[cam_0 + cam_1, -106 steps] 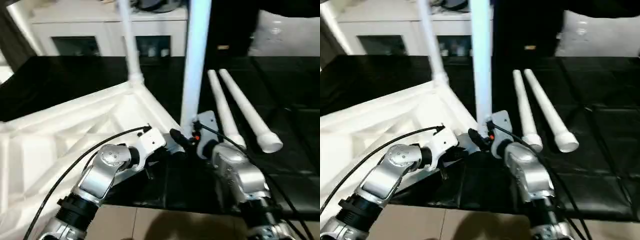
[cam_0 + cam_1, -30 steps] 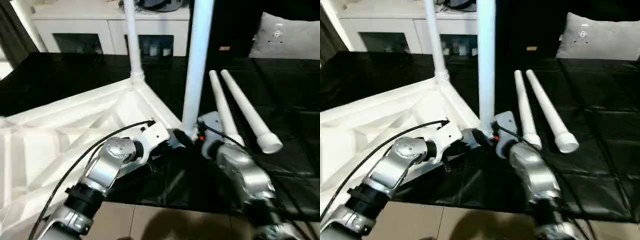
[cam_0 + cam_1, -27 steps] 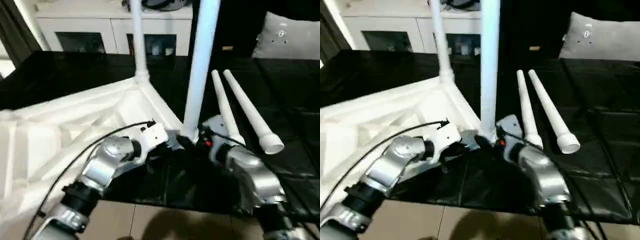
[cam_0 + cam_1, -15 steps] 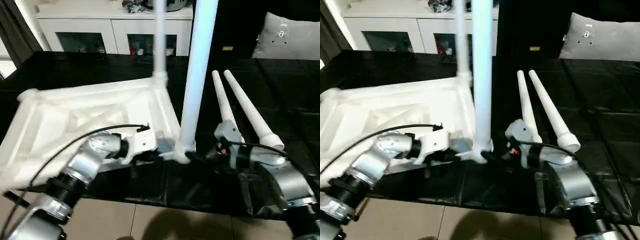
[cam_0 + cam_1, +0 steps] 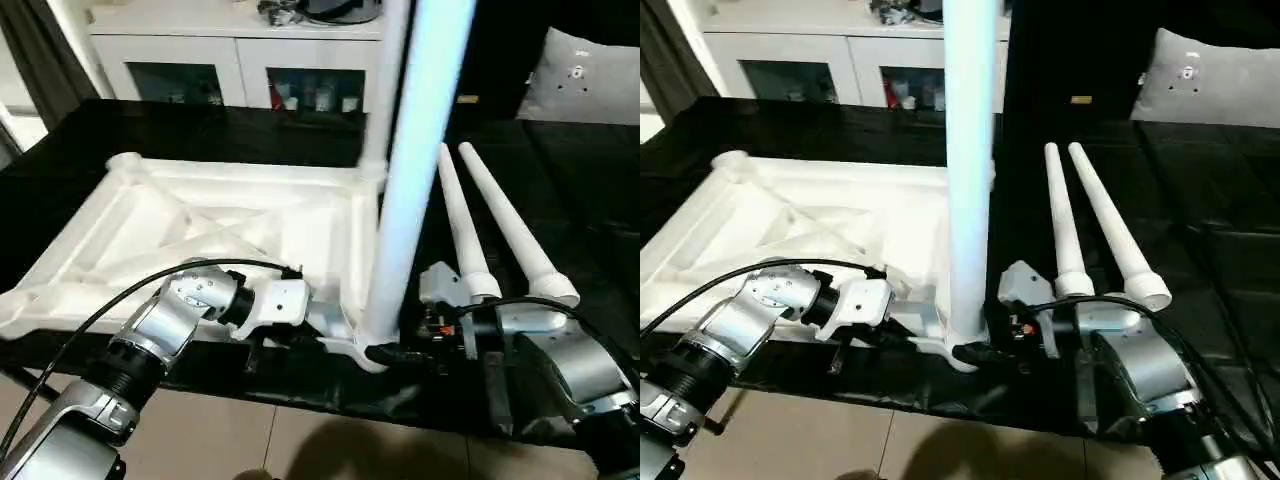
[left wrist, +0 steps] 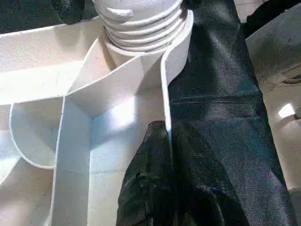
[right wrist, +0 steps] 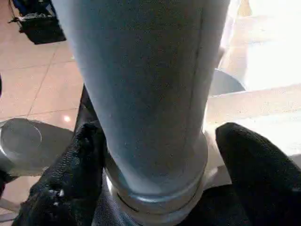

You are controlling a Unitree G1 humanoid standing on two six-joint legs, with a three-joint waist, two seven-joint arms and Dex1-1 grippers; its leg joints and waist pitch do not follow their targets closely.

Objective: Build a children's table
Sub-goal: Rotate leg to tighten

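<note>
The children's table top (image 5: 200, 215) lies upside down on the black surface, ribs up. One white leg (image 5: 410, 200) stands upright in its near right corner socket, and another leg (image 5: 375, 165) stands at the far right corner. Two loose legs (image 5: 460, 230) (image 5: 515, 235) lie side by side to the right. My left gripper (image 5: 325, 330) is shut on the top's thin rim wall (image 6: 164, 108) just beside the threaded socket. My right gripper (image 5: 385, 352) straddles the upright leg's base (image 7: 155, 117). One of its fingers (image 7: 77, 160) is against the leg, and a small gap shows at the other.
A white cabinet (image 5: 250, 40) with glass doors runs along the back, and a grey cushion (image 5: 590, 75) sits at the far right. The black surface (image 5: 580, 200) ends close in front of my arms, with tiled floor (image 5: 300, 450) below. A black cable loops over my left forearm.
The table top has swung round about its near right corner, so its far left corner now shows and the far leg sits behind the near one. My right forearm has moved outward to the right.
</note>
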